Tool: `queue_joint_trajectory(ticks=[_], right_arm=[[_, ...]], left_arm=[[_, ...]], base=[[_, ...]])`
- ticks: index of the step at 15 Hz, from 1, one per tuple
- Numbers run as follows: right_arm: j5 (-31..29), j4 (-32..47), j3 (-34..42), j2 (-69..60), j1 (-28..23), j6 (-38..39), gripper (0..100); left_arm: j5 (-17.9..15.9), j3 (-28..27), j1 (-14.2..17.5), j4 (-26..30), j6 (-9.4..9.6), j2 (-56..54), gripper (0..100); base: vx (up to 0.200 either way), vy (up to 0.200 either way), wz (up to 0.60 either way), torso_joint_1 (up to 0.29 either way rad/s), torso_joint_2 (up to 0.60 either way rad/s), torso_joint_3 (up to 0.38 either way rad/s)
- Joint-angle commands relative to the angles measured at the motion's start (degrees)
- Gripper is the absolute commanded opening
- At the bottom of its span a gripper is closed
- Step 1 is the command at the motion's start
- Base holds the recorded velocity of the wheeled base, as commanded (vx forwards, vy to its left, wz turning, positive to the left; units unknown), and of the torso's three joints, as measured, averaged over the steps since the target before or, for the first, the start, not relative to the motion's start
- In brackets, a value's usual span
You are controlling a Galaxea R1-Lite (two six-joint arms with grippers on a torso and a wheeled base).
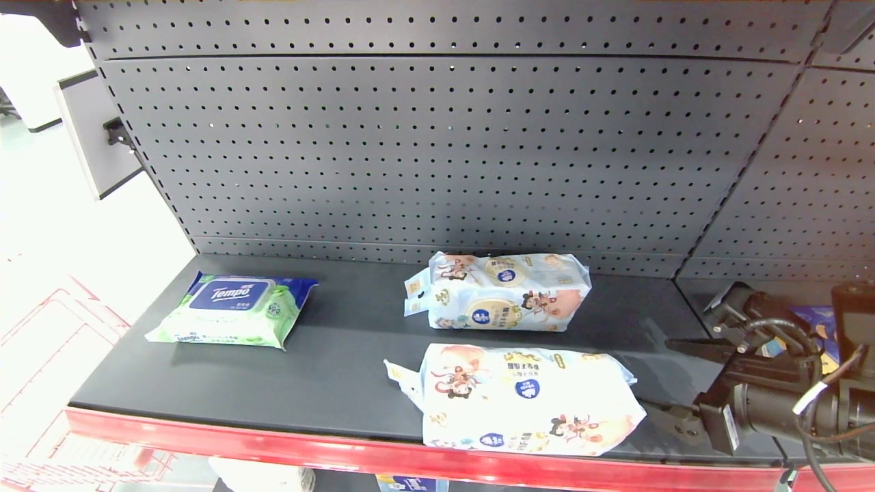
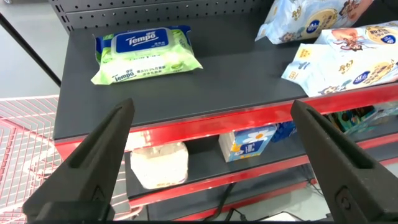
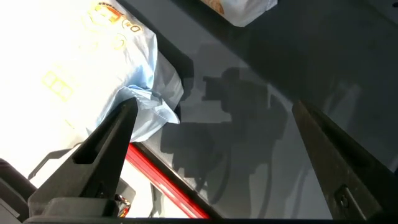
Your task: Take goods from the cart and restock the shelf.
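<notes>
On the dark shelf [image 1: 342, 355] lie a green-and-white wipes pack [image 1: 229, 309] at the left and two cartoon-printed packs: one at the back [image 1: 502, 292], one by the red front edge [image 1: 526, 400]. My right gripper [image 1: 673, 383] is open just right of the front pack, level with the shelf, nothing between its fingers. In the right wrist view the same gripper [image 3: 214, 109] spans bare shelf, with the front pack's end [image 3: 93, 68] beside one finger. My left gripper [image 2: 211, 112] is open in front of the shelf, facing the wipes pack [image 2: 144, 53] and the printed packs [image 2: 339, 59].
A red wire cart [image 1: 41, 355] stands at the left, also seen as the cart [image 2: 25, 143]. The shelf below holds a white pack [image 2: 158, 165] and a blue box [image 2: 249, 140]. Pegboard [image 1: 437, 150] backs the shelf. A blue item [image 1: 813, 321] lies on the adjoining shelf at the right.
</notes>
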Motion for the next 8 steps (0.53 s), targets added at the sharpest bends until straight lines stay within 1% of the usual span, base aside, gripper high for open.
queue_joint_trajectory(ticks=[1, 4, 8], right_arm=[[0.04, -0.04, -0.11, 0.25, -0.05, 0.05, 100], [0.04, -0.04, 0.24, 0.34, 0.04, -0.04, 100], [0.04, -0.04, 2.26, -2.56, -0.66, 0.31, 100]], left_arm=[[0.02, -0.01, -0.01, -0.01, -0.04, 0.18, 100], [0.02, -0.01, -0.01, -0.01, -0.04, -0.08, 100], [0.02, -0.01, -0.01, 0.08, -0.04, -0.08, 100]], base=[[0.000, 0.000, 0.00, 0.000, 0.00, 0.000], [0.000, 0.000, 0.00, 0.000, 0.00, 0.000], [0.000, 0.000, 0.00, 0.000, 0.00, 0.000]])
